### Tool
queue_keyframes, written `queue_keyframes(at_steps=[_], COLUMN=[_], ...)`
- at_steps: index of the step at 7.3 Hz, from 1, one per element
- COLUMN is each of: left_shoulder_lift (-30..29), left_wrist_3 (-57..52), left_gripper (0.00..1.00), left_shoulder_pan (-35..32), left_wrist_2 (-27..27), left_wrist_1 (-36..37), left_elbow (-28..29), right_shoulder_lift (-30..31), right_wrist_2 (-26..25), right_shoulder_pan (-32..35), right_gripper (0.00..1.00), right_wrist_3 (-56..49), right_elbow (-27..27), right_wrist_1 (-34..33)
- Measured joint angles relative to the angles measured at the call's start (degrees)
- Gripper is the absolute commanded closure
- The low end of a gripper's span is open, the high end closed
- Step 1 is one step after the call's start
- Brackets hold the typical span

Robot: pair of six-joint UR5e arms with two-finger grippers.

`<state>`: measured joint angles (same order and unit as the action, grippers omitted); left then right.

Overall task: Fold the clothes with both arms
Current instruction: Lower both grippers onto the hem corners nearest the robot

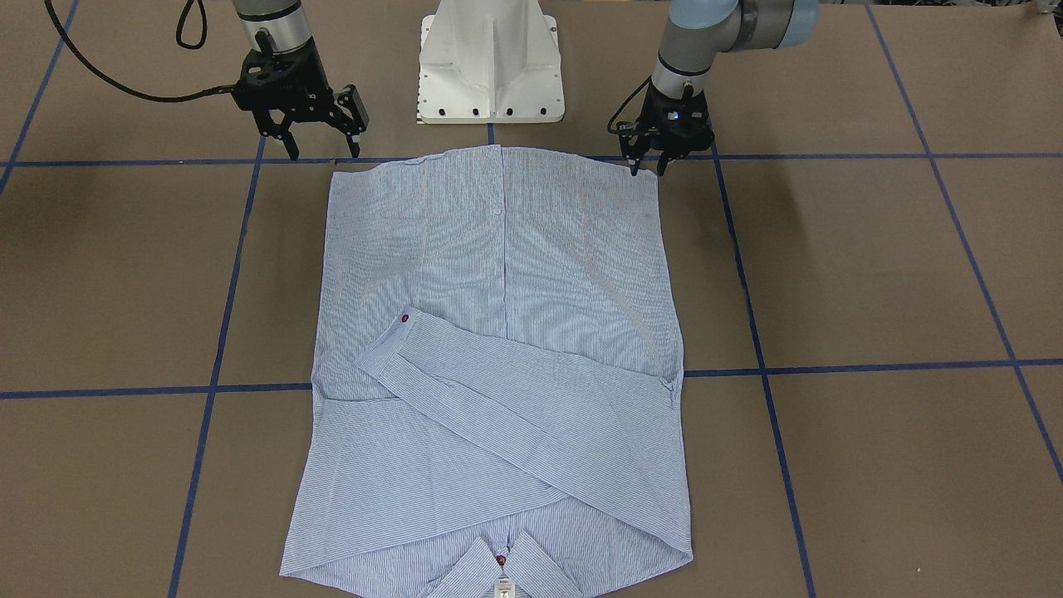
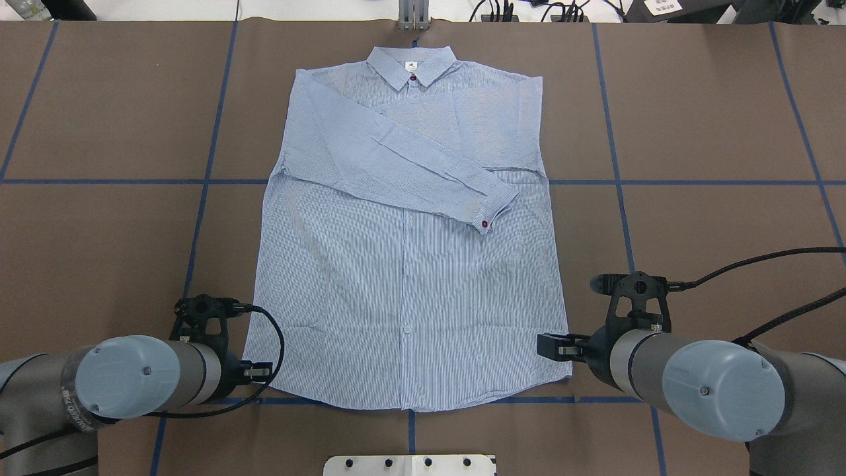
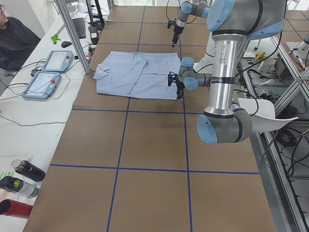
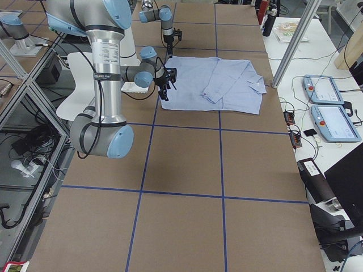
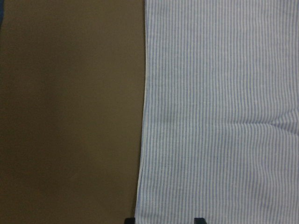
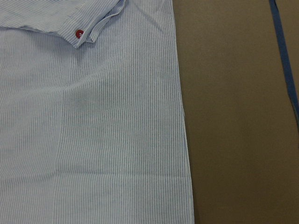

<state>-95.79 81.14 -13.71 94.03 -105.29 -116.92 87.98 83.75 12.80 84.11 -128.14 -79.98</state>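
The light blue striped shirt (image 1: 498,249) lies flat on the brown table, front up, with its collar (image 2: 411,66) on the far side from me and both sleeves folded across the chest. My left gripper (image 1: 649,169) is open and low at the hem's left corner. In the left wrist view its fingertips (image 5: 199,220) straddle the shirt's side edge (image 5: 142,140). My right gripper (image 1: 322,149) is open wide and empty, just off the hem's right corner. The right wrist view shows the shirt's side edge (image 6: 182,116) and a red cuff button (image 6: 79,34).
The white pedestal base (image 1: 490,66) stands just behind the hem. Blue tape lines (image 1: 872,365) cross the table. A black cable (image 2: 760,258) trails from the right wrist. Teach pendants (image 3: 48,72), bottles (image 3: 24,179) and an operator (image 3: 14,34) are at the far side table.
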Motion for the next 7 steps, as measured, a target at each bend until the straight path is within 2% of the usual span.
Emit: queue_keyframes(at_steps=[5, 6, 7], left_shoulder_lift=[-0.3, -0.4, -0.6], left_wrist_3=[-2.0, -2.0, -2.0], left_gripper=[0.49, 0.52, 0.65], left_shoulder_pan=[0.0, 0.0, 0.0], left_wrist_2=[0.0, 0.0, 0.0], left_wrist_1=[-0.2, -0.4, -0.6], left_elbow=[1.1, 1.5, 1.7], right_shoulder_lift=[0.0, 0.0, 0.0], right_wrist_2=[0.0, -0.1, -0.1], right_shoulder_pan=[0.0, 0.0, 0.0], right_gripper=[0.0, 0.0, 0.0], right_wrist_3=[0.0, 0.0, 0.0], right_elbow=[0.0, 0.0, 0.0], right_wrist_1=[0.0, 0.0, 0.0])
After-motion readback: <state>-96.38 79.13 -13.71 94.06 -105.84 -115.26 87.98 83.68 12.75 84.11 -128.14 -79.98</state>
